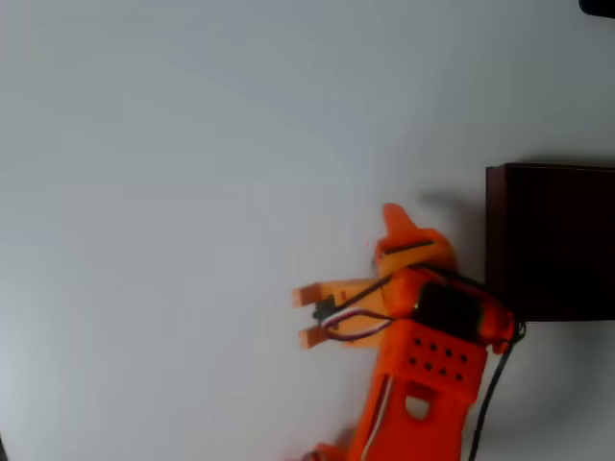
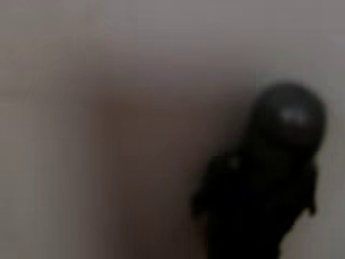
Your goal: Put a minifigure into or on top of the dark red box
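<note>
Orange two-finger tool (image 1: 309, 316) sits low over the pale grey bench (image 1: 192, 144), just left of the large square dark red box (image 1: 550, 240) in the overhead view. Its fingers point down at the bench; the two orange prongs pointing away from the box are the camera mount, with a small dark shape between them, the wrist camera.

Wrist view: the minifigure (image 2: 269, 178) looms close and blurred, upright, head at top. The fingers themselves can't be seen there, so I cannot tell whether the tool is clamped on it or merely around it.

Judged step: securing the figure before carrying it to the box. Close squarely on the torso, not the rounded head, which may slip. Lift straight, clear the near wall of the box, then swing across to its dark interior.
</note>
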Action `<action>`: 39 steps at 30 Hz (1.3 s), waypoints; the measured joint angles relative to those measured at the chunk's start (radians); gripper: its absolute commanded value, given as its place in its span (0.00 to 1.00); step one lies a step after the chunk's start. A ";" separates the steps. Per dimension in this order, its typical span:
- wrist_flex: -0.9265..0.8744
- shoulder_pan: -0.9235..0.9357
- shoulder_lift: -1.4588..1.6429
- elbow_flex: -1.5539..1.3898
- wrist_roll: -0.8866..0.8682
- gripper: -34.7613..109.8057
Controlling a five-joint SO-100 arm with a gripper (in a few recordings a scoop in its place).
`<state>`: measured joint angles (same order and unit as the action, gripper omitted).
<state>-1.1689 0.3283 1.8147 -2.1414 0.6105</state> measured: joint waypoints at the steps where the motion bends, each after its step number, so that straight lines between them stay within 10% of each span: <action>1: 0.008 0.008 -0.014 0.003 0.006 0.53; 39: 0.104 0.081 -0.296 0.127 0.035 0.45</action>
<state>-1.0646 0.4096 1.5186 -2.0141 0.6458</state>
